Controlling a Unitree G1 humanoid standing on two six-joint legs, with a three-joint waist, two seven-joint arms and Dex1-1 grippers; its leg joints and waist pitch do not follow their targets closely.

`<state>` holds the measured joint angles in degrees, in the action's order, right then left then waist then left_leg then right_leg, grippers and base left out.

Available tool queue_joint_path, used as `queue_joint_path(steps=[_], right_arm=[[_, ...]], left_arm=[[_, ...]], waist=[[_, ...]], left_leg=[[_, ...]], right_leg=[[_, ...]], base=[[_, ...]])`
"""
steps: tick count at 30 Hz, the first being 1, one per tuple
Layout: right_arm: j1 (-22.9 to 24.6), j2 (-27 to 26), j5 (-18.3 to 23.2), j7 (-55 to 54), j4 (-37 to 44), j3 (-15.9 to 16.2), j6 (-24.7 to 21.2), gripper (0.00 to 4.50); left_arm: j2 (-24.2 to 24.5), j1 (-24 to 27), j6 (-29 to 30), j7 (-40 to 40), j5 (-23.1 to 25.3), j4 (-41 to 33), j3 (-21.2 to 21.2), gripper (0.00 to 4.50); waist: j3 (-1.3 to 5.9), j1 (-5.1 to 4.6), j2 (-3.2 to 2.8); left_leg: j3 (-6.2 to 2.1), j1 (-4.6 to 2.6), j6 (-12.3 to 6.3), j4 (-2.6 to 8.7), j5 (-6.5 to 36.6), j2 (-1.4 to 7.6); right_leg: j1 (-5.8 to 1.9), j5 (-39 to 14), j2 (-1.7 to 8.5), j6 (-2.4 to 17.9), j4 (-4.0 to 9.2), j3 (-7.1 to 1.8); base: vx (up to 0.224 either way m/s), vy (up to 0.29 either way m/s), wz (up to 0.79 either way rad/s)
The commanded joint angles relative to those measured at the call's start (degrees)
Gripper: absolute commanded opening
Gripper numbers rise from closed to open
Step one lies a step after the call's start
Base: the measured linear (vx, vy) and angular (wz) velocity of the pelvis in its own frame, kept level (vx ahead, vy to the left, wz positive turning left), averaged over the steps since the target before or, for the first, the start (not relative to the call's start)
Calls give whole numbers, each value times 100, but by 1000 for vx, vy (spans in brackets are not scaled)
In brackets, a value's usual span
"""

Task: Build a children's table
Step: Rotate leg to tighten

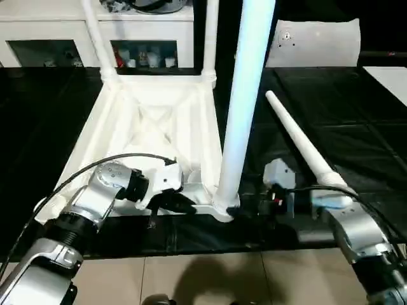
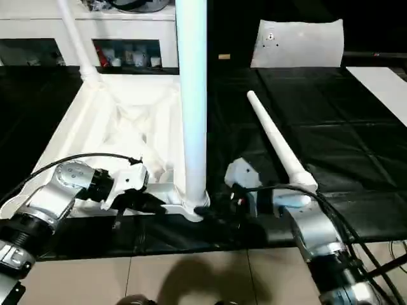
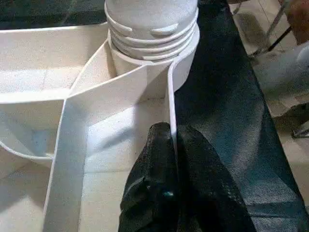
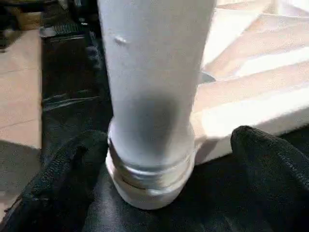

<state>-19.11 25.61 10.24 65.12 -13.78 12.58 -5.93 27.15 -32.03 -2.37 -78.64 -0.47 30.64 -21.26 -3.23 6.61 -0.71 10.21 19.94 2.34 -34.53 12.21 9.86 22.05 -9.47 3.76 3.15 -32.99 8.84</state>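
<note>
The children's table lies upside down on black sheeting, its ribbed white underside point(image 1: 152, 121) facing up. Two legs point(image 1: 95, 32) point(image 1: 210, 38) stand in the far corner sockets. A third leg point(image 1: 245, 95) stands upright in the near right corner socket, its threaded base point(image 3: 149, 29) seated there. The fourth leg point(image 1: 302, 143) lies loose on the sheeting to the right. My left gripper point(image 1: 184, 203) point(image 3: 171, 140) is shut on the top's thin near rim, just beside that socket. My right gripper point(image 1: 245, 210) point(image 4: 164, 159) is open, one finger on each side of the upright leg's base.
A white cabinet point(image 1: 63, 32) with glass doors stands behind the table. A white bag-like object point(image 1: 318, 41) sits at the back right, and a flat white board point(image 1: 391, 79) lies at the right edge. Tiled floor point(image 1: 191, 279) begins at the sheeting's near edge.
</note>
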Motion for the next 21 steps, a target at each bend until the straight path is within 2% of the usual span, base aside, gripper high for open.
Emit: queue_joint_path(steps=[1,8,13,15,21], right_arm=[[-207,17,-17,322,-191,169,93,417],[-390,-76,-25,500,-490,306,176,362],[-518,-170,20,730,-723,366,138,325],[-559,-180,26,800,-798,390,150,293],[-626,-231,64,938,-939,472,167,269]], left_arm=[[-11,-100,-192,-419,128,-83,-353,0],[-24,-94,-187,-495,133,-137,-406,0],[-6,-82,-202,-579,131,-153,-420,0],[-8,-90,-213,-596,138,-136,-419,0],[32,-95,-245,-626,144,-106,-413,0]], waist=[[402,-30,-4],[398,-8,-7],[381,-12,2],[385,-5,2],[389,-12,0]], left_leg=[[-168,-46,-343,401,745,469],[-170,-47,-332,407,717,489],[-161,-32,-341,404,786,462],[-164,-36,-335,404,741,465],[-171,-36,-343,407,724,477]], right_leg=[[-306,-1794,664,583,424,-482],[-300,-1641,664,676,389,-493],[-307,-1902,670,607,425,-480],[-307,-1923,666,572,429,-483],[-305,-1837,663,600,409,-482]], base=[[0,0,0],[0,0,0],[0,0,0],[0,0,0],[0,0,0]])
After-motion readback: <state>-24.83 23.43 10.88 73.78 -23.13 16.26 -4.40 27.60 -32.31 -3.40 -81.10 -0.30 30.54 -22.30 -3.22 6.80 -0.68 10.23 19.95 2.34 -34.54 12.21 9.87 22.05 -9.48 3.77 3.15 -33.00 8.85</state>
